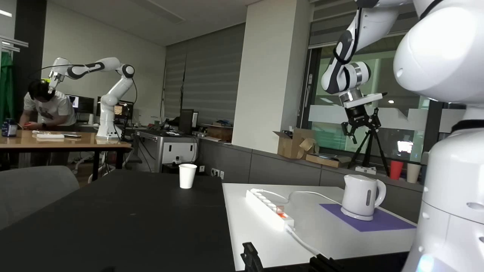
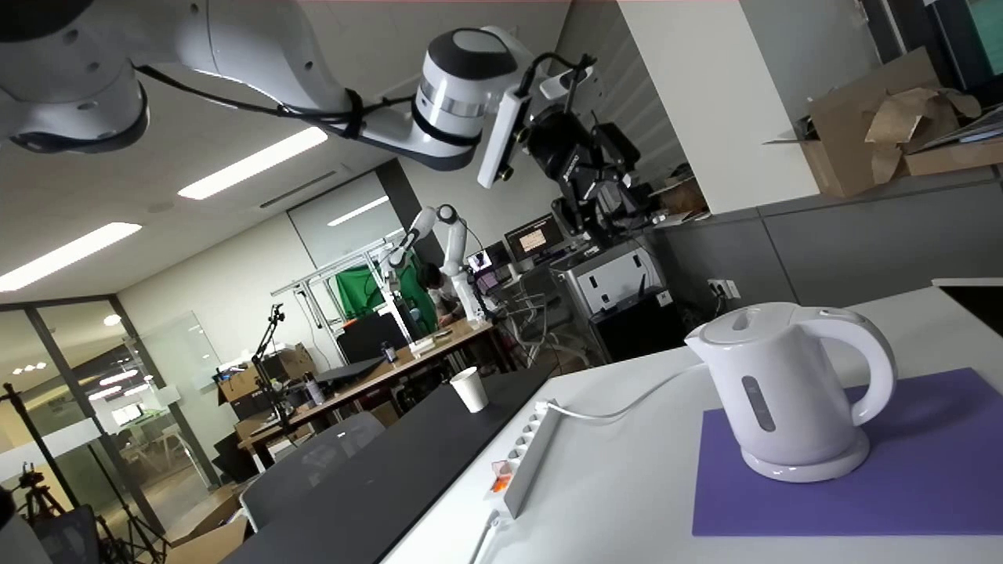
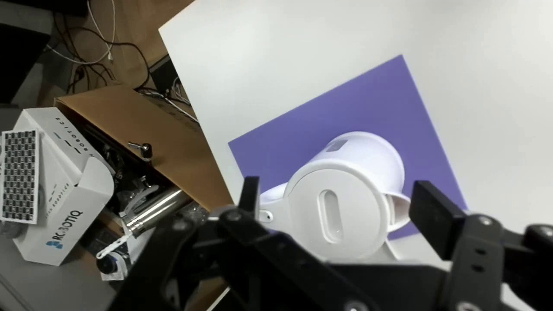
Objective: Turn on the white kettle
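The glossy white kettle [image 1: 359,196] stands upright on its base on a purple mat [image 1: 389,222]. In an exterior view its loop handle [image 2: 879,362] points right and its spout left. In the wrist view I see the kettle from above, with its lid [image 3: 302,207] and spout [image 3: 399,211]; part of the handle side is hidden behind a finger. My gripper [image 3: 337,196] is open and empty. It is high above the table in both exterior views [image 1: 365,132] [image 2: 625,225], apart from the kettle. The kettle's switch cannot be made out.
A white power strip [image 1: 266,209] with cords lies on the white table [image 1: 321,241]. A small white cup [image 1: 187,176] stands on the adjoining black table [image 1: 132,211]. In the wrist view an open cardboard box [image 3: 142,129] with a Robotiq carton [image 3: 65,185] is beyond the table edge.
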Controlling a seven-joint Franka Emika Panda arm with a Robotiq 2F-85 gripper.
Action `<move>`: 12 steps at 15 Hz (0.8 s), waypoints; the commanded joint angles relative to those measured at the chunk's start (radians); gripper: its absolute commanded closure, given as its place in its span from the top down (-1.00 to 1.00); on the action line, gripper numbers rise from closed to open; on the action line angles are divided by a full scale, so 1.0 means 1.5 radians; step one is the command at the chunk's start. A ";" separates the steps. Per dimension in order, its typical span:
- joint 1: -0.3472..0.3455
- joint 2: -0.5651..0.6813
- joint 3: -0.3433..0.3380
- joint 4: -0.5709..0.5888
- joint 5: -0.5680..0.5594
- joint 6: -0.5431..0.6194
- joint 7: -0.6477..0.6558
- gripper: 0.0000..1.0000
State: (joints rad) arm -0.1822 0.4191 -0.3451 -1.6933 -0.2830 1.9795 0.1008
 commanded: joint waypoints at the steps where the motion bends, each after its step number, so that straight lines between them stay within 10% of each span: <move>1: 0.000 -0.069 0.036 -0.075 -0.041 -0.028 -0.060 1.00; 12: -0.008 -0.066 0.068 -0.086 -0.052 -0.045 -0.082 1.00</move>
State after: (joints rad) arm -0.1836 0.3206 -0.2553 -1.8243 -0.3569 1.9148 -0.0241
